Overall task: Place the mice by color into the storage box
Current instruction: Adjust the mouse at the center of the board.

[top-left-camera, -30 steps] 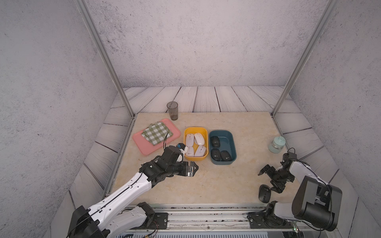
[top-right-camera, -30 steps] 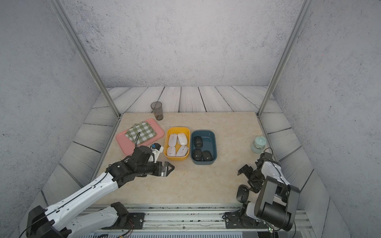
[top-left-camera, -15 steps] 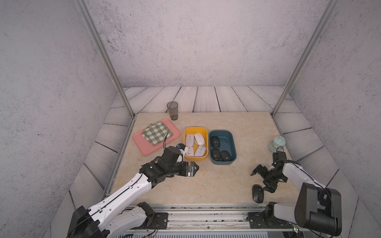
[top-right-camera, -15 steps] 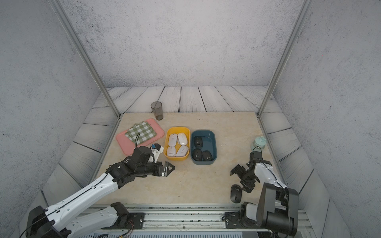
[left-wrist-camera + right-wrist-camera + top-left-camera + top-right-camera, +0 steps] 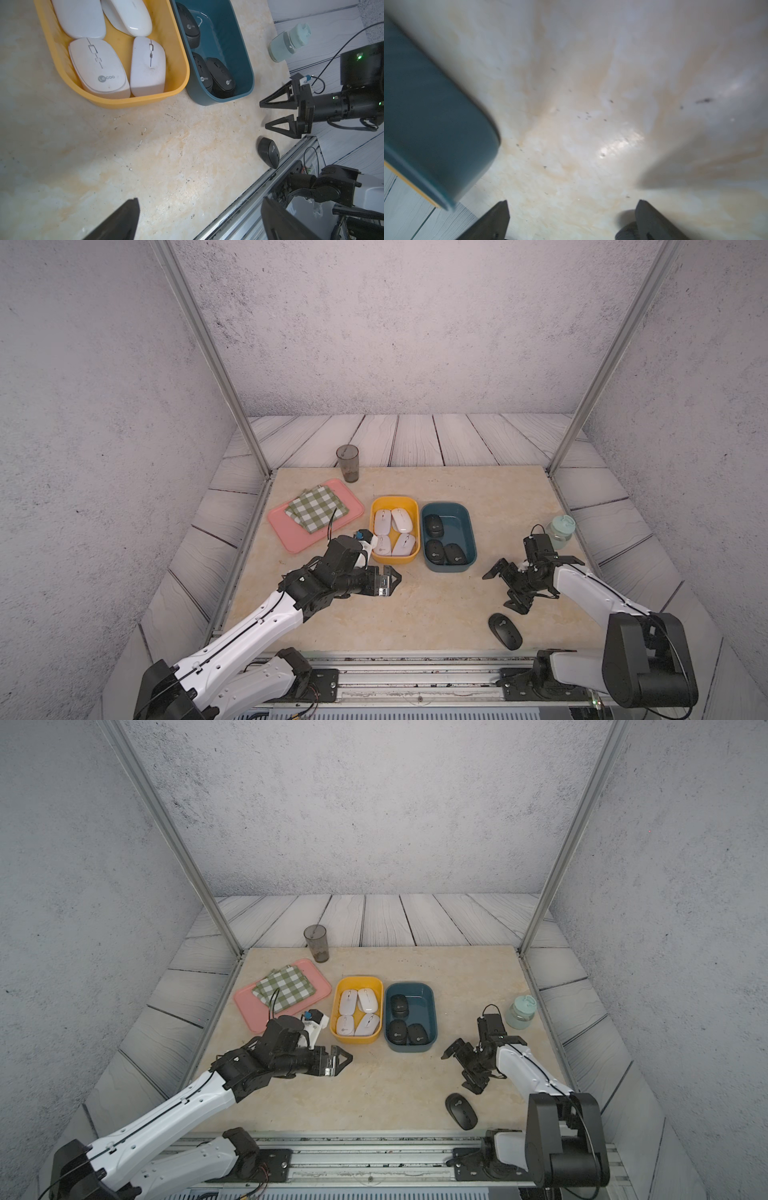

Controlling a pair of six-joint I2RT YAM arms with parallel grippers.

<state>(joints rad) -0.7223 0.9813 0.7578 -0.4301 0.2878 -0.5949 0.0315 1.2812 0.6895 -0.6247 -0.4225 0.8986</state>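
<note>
Four white mice [image 5: 97, 66] fill the yellow box [image 5: 124, 101], three black mice [image 5: 221, 79] the teal box [image 5: 246, 62]; another black mouse [image 5: 269, 152] lies at the table's [image 5: 145, 155] edge.

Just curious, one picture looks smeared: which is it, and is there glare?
Right wrist view: blurred, teal bin smeared, glare patch on the tabletop. Left wrist view: sharp, logo readable on a white mouse. Both top views: evenly lit.
</note>
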